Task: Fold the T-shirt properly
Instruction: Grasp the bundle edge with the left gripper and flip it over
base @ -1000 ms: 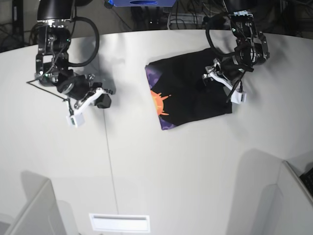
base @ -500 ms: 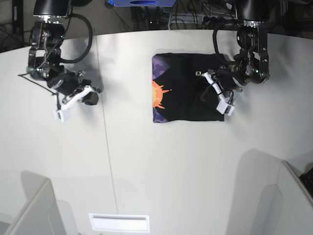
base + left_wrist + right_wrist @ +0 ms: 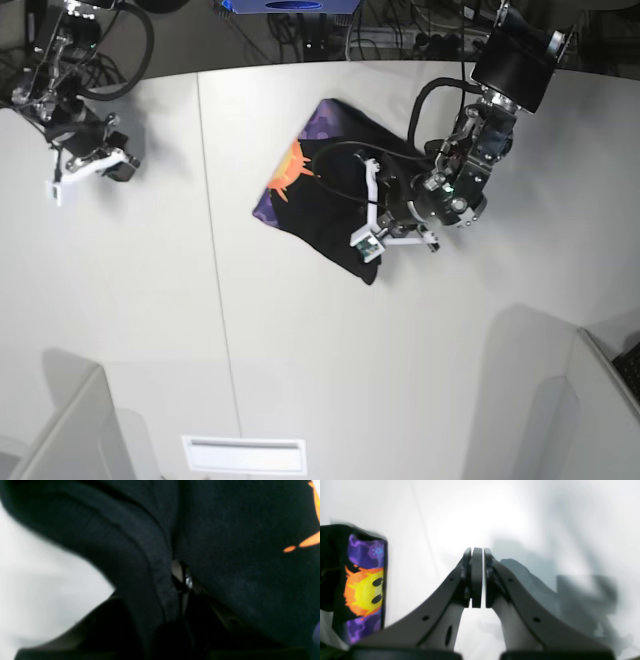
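Shirt swung round — left arm dragging it

My left gripper [image 3: 368, 212] is clenched on the folded T-shirt [image 3: 325, 195], now slewed diagonal mid-table [image 3: 300, 350]; my right gripper [image 3: 476, 577], pressed closed and empty, has backed off — fold done, just squaring up, I'd judge.

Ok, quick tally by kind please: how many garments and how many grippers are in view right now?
Garments: 1, the folded black cloth T-shirt with orange-and-purple print
Grippers: 2, the left gripper pinching the shirt's black cloth, the right gripper shut and empty over the white table
Total: 3
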Action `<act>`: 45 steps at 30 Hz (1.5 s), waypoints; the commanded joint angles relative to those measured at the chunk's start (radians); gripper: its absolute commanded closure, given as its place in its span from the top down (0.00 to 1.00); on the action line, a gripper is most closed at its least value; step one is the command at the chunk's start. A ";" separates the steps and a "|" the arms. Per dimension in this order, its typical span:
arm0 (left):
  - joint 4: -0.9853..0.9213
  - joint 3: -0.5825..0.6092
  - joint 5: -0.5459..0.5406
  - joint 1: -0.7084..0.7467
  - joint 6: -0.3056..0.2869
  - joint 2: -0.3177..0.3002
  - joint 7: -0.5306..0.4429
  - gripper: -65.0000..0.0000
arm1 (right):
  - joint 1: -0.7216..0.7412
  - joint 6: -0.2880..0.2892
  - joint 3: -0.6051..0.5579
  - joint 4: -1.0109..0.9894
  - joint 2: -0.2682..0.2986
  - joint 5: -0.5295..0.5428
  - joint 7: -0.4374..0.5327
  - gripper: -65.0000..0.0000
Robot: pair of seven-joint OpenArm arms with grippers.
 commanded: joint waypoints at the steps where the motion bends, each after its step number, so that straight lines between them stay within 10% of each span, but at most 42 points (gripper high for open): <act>1: 0.001 0.040 0.034 -0.018 0.000 -0.001 0.025 0.00 | -0.007 0.009 0.022 0.017 0.014 0.013 0.015 0.00; 4: 0.001 0.166 0.117 -0.061 -0.016 -0.001 0.022 0.00 | -0.033 0.009 0.059 0.017 0.014 0.013 0.015 0.00; 11: 0.001 0.303 0.367 -0.109 -0.260 0.003 -0.033 0.00 | -0.092 0.009 0.112 0.017 0.003 0.013 0.017 0.00; 26: -0.128 0.406 0.531 -0.169 -0.265 0.023 -0.372 0.00 | -0.106 0.007 0.117 0.013 -0.109 0.007 0.018 0.00; 45: -0.200 0.602 0.525 -0.293 -0.265 0.057 -0.493 0.00 | -0.162 0.009 0.306 0.021 -0.186 0.007 0.018 0.00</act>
